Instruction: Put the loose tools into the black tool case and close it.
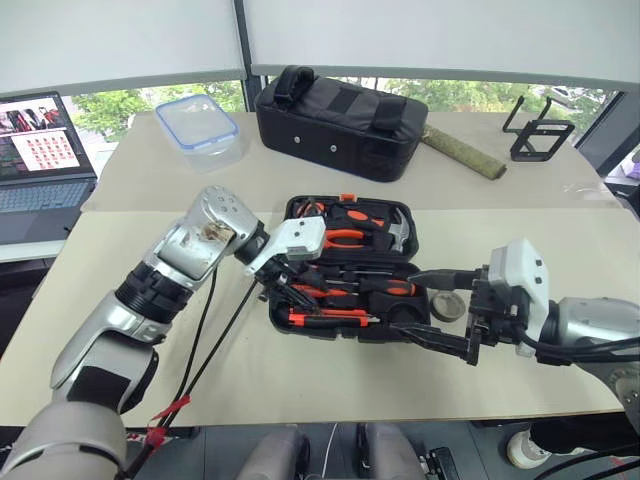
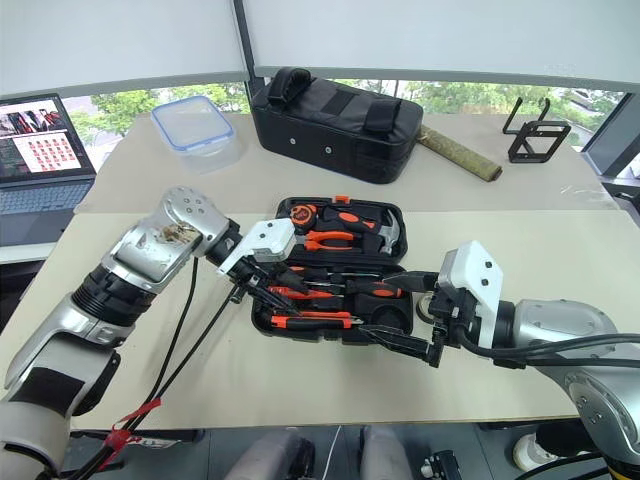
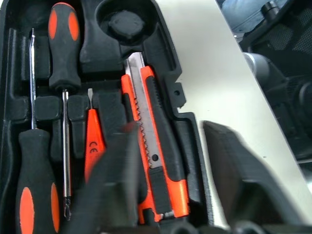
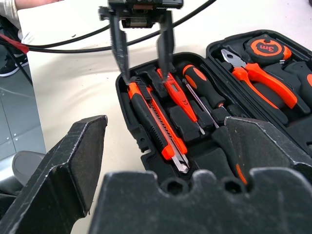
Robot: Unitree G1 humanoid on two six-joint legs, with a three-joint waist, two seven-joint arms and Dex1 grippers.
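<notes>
The black tool case [image 1: 425, 250] lies open in the middle of the table. Its near half holds two black-and-orange screwdrivers [image 3: 63, 44] [image 3: 36, 185], a small orange screwdriver [image 3: 92, 146] and the utility knife [image 3: 156, 146], each in a recess. My left gripper [image 4: 145, 77] hangs over the case's near left corner, fingers apart, straddling the knife's butt end. A grey tape roll [image 1: 447, 305] sits on the table against the case's right side. My right gripper [image 1: 412, 305] stands wide open there, its fingers over the case's right end, holding nothing.
Orange pliers [image 1: 343, 237], a tape measure [image 4: 265, 48] and a hammer [image 1: 398, 235] fill the lid half. Behind stand a black fabric bag [image 1: 340, 120], a clear blue-rimmed container [image 1: 197, 125], a stick [image 1: 460, 152] and a black stand [image 1: 538, 135]. A laptop [image 1: 40, 150] sits far left; cables [image 1: 215, 330] trail under my left arm.
</notes>
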